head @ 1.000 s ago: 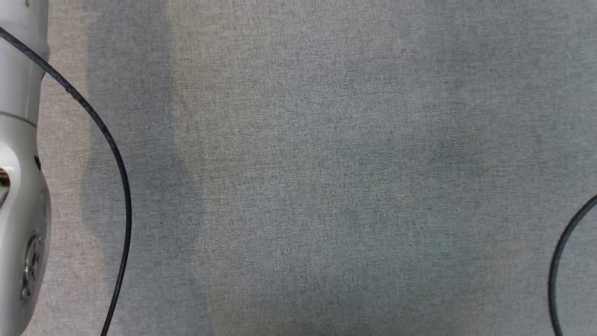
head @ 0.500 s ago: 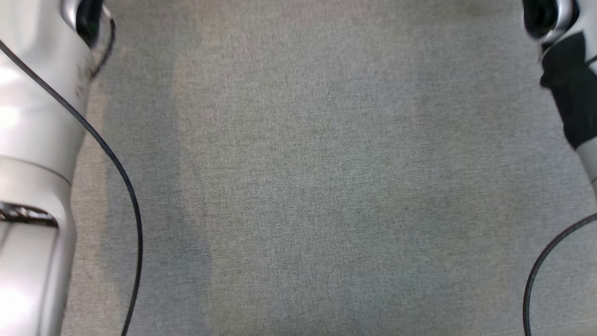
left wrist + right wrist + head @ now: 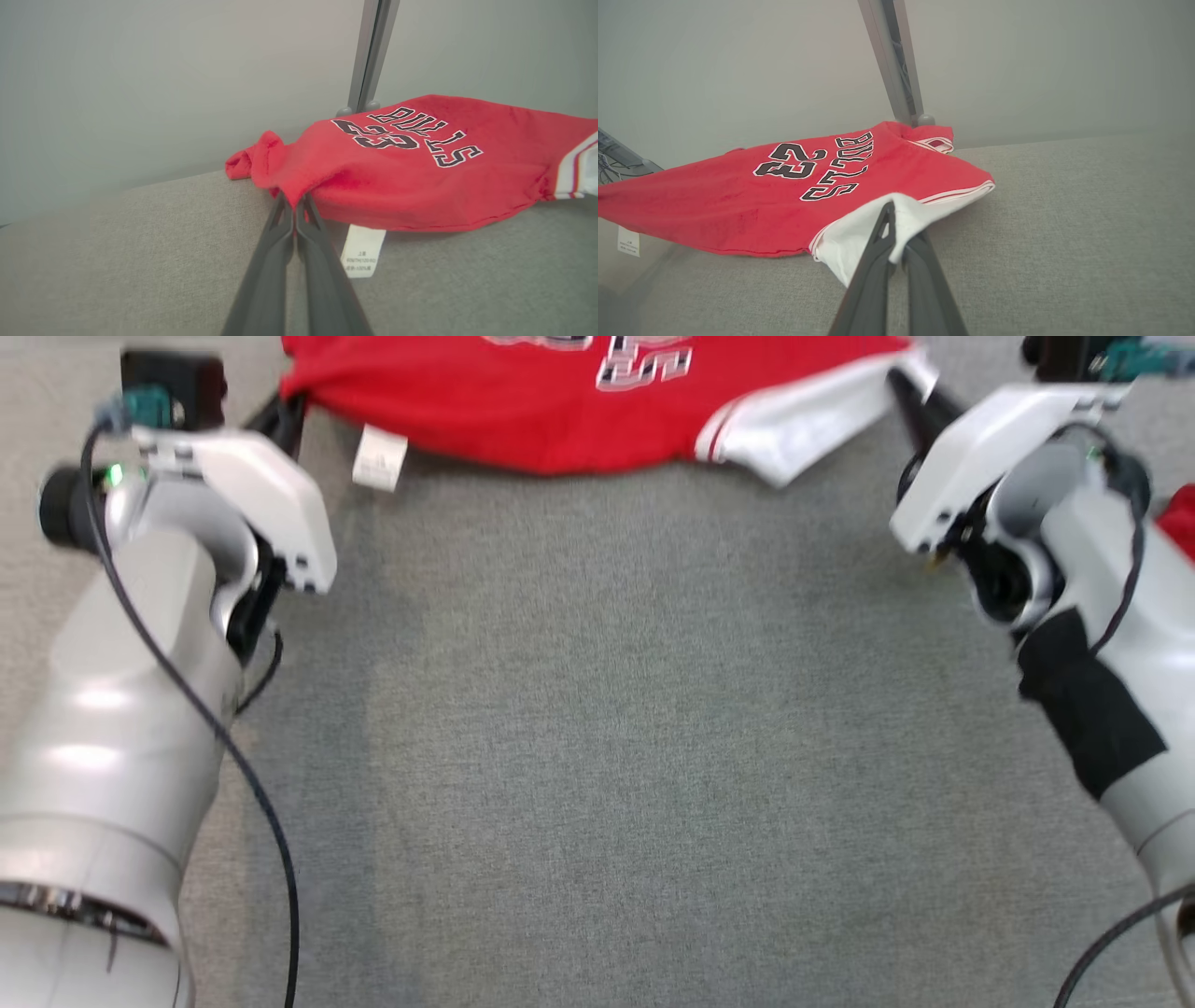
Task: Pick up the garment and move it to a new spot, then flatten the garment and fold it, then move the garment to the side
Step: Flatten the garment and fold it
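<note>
While the left gripper (image 3: pixel 294 208) and right gripper (image 3: pixel 900 228) pinch the red garment (image 3: pixel 579 420), it stretches sideways between them.

Grey fabric surface (image 3: pixel 597 756), pale wall (image 3: pixel 140 70), perhaps metal post (image 3: pixel 370 51)

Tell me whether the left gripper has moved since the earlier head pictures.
Yes, it has moved. The left gripper pinches the red garment at its edge.

Glossy grey forearms (image 3: pixel 103 747), black cables (image 3: pixel 293 933), white wrist brackets (image 3: pixel 271 504)
</note>
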Tool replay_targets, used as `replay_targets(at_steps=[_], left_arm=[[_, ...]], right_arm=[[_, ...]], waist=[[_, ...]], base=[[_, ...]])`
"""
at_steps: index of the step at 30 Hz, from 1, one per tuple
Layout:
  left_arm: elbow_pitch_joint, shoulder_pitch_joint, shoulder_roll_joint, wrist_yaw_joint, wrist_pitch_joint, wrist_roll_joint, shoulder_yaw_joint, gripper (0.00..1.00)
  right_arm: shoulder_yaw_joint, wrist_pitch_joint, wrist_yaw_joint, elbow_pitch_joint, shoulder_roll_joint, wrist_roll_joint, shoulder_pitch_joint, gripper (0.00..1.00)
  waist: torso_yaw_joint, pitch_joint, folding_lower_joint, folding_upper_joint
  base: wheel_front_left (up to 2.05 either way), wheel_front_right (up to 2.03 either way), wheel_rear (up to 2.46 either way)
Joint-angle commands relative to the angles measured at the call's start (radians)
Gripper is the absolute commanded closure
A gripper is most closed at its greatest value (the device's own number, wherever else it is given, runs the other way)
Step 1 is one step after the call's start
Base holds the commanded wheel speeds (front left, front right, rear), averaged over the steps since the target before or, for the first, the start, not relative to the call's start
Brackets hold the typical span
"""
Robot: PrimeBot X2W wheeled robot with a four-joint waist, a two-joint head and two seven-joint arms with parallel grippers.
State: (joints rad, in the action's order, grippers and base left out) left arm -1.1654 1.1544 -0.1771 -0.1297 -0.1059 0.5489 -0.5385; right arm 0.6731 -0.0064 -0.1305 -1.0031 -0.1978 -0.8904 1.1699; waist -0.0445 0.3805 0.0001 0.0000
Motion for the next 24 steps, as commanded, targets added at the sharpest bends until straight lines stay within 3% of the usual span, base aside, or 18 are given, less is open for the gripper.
replay_targets(at_steps=[1, 11, 24], left_arm=[[0.017, -0.045, -0.015, -0.001, -0.008, 0.034, -0.012, 1.00], [0.081, -0.244, -0.055, -0.001, -0.087, 0.112, -0.125, 1.00], [0.050, -0.366, -0.076, -0.001, -0.154, 0.066, -0.211, 1.00]], right_arm=[[0.016, 0.017, -0.001, 0.014, -0.007, -0.027, -0.040, 1.00], [0.083, 0.044, -0.001, 0.053, -0.037, -0.132, -0.204, 1.00], [0.086, 0.057, -0.001, 0.102, -0.050, -0.242, -0.361, 1.00]], waist=[[0.001, -0.052, -0.0001, 0.0000], [0.006, -0.157, -0.0001, 0.0000], [0.003, -0.223, -0.0001, 0.0000]], base=[[0.00, 0.00, 0.00], [0.00, 0.00, 0.00], [0.00, 0.00, 0.00]])
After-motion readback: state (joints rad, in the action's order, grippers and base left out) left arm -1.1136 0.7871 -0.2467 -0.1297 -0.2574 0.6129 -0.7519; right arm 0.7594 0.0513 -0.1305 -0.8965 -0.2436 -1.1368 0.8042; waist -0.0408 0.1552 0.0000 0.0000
